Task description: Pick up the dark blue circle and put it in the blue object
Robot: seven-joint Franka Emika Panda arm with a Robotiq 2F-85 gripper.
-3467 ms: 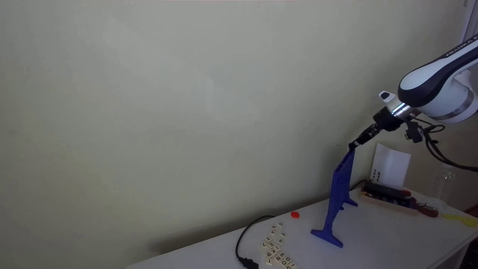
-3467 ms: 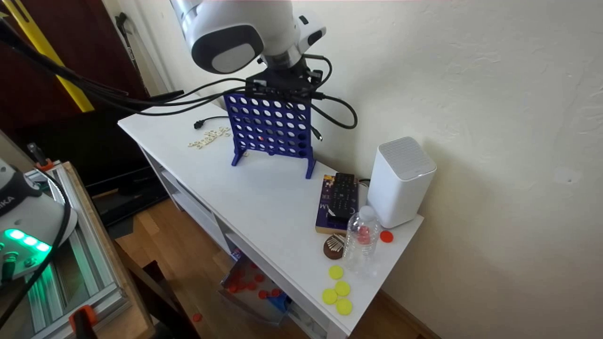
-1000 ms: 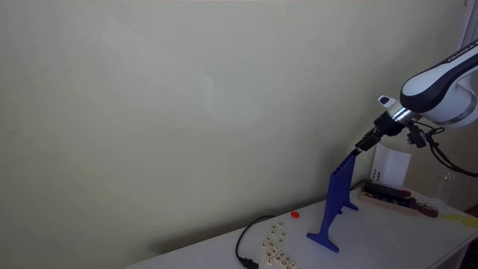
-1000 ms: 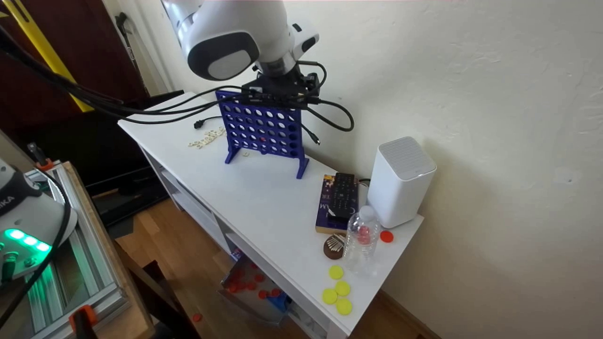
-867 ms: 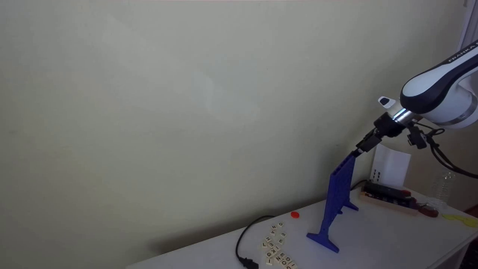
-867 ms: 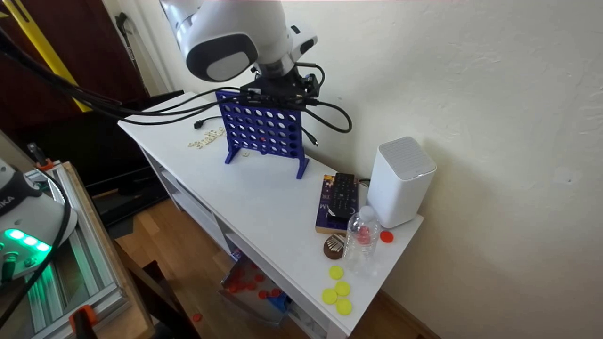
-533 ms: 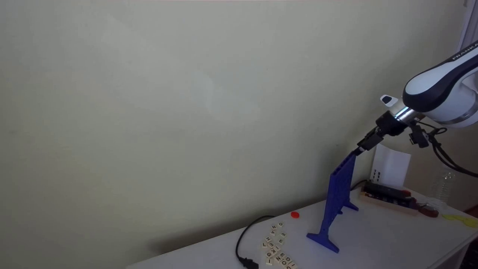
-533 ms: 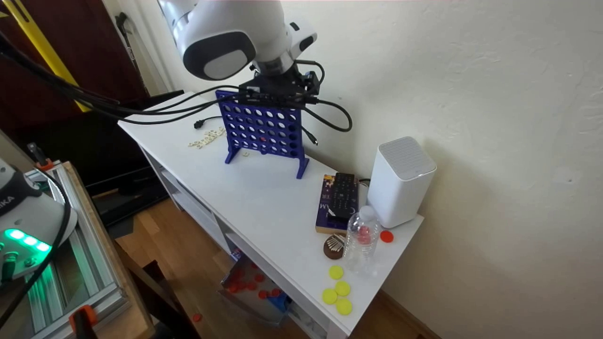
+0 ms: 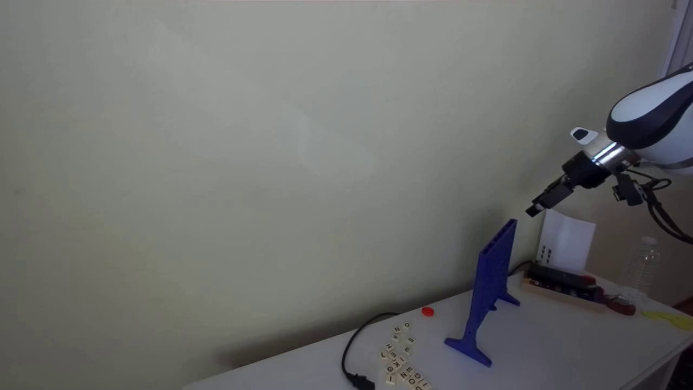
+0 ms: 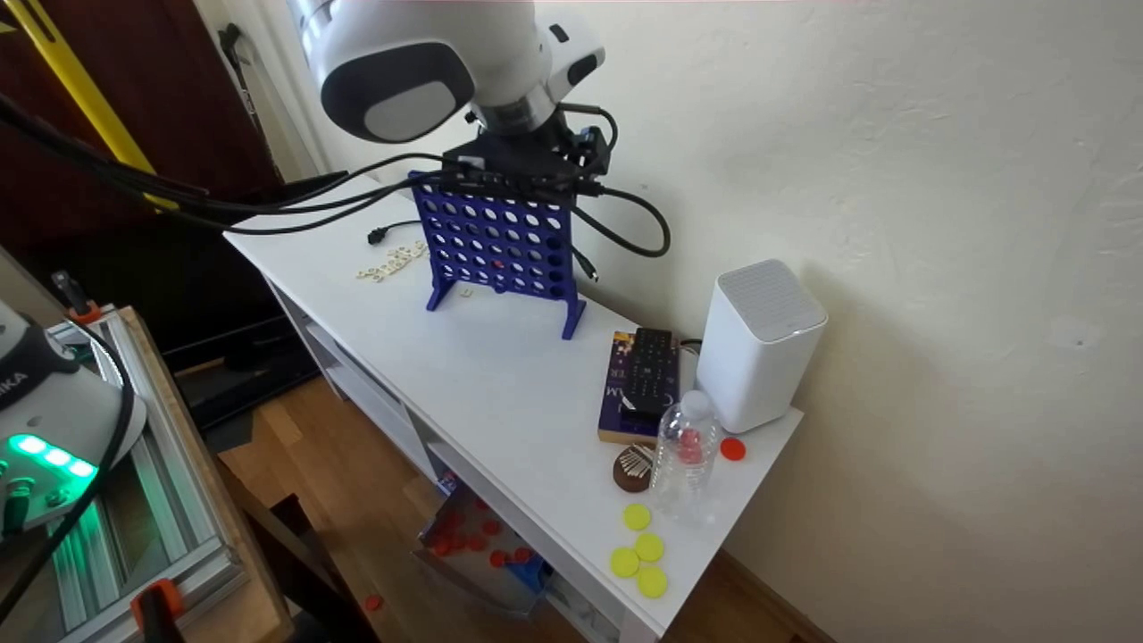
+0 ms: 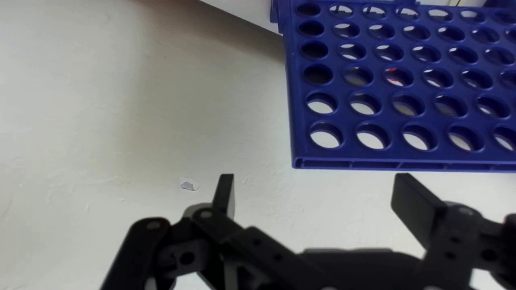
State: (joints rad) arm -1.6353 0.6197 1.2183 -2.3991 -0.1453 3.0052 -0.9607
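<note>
The blue object, an upright blue rack [image 9: 490, 281] full of round holes, stands on the white table in both exterior views. Its flat, holed side faces the camera in the wrist view, where the rack's end frame [image 11: 297, 129] shows. Several lower holes of that end column look filled by very dark round pieces. The uppermost of these, a dark blue circle [image 11: 317, 75], sits inside the rack; which one the task means I cannot tell. My gripper [image 9: 533, 210] hangs just above and beyond the rack's top, apart from it. Its fingers [image 11: 417, 205] are spread wide around bare wall.
A red disc [image 9: 427, 311], letter tiles [image 9: 399, 364] and a black plug [image 9: 361, 382] lie beside the rack. A book with a remote [image 10: 650, 375], a white box [image 10: 759, 348], a clear bottle [image 10: 686, 464] and yellow discs [image 10: 652, 582] stand farther along. The wall runs close behind.
My gripper has lifted up and back, off the rack's top edge where its tips were. The rack shifted slightly between the oldest frames and one second ago, and stands still since.
</note>
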